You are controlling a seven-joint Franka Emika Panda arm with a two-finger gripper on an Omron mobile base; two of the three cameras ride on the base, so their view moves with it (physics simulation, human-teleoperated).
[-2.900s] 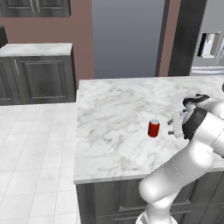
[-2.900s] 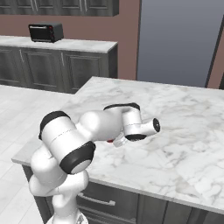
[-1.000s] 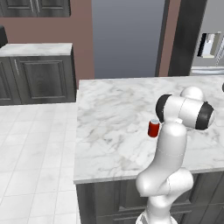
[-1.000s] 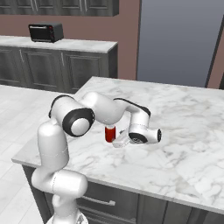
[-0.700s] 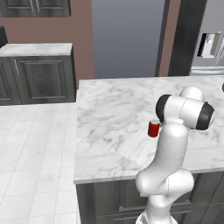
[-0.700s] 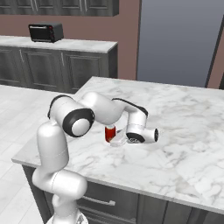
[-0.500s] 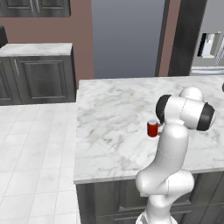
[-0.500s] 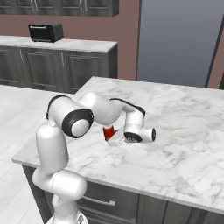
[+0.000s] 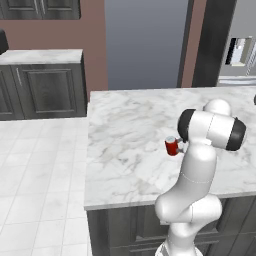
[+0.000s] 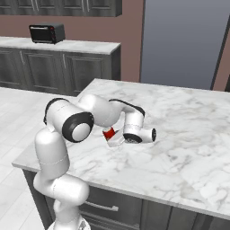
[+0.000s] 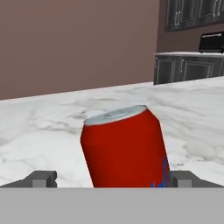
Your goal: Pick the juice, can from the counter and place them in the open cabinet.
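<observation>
Nearest item: the gripper (image 11: 112, 180), jaws spread as wide as they go, 1 dark fingertip (image 11: 43, 178) on each side of the can (image 11: 124, 146). Nothing is gripped; a clear gap shows between the left-hand tip and the can's wall. In the hand view the can appears tilted; that view rolls with the hand, but in the left base view the can (image 9: 171, 146) also looks tilted on the counter (image 9: 125, 135), close against the arm's forward link. In the right base view much of the can (image 10: 108, 133) shows by the gripper, tilted.

Risks, as judged:
1. The hand comes in low and sideways. A further push forward before the jaws shut could nudge the can and tip it further or slide it across the smooth marble.
2. The can sits nearer the right-hand tip in the hand view. An off-centre close would drag it sideways, or pinch it at an edge so that it slips.
3. A grip high on the rim could let the rounded shoulder squirt out.

Containers: the can, top sealed as far as can be seen, contents not visible. A dark toaster oven (image 10: 46, 33) stands on the far counter (image 10: 67, 45), interior not discernible.
</observation>
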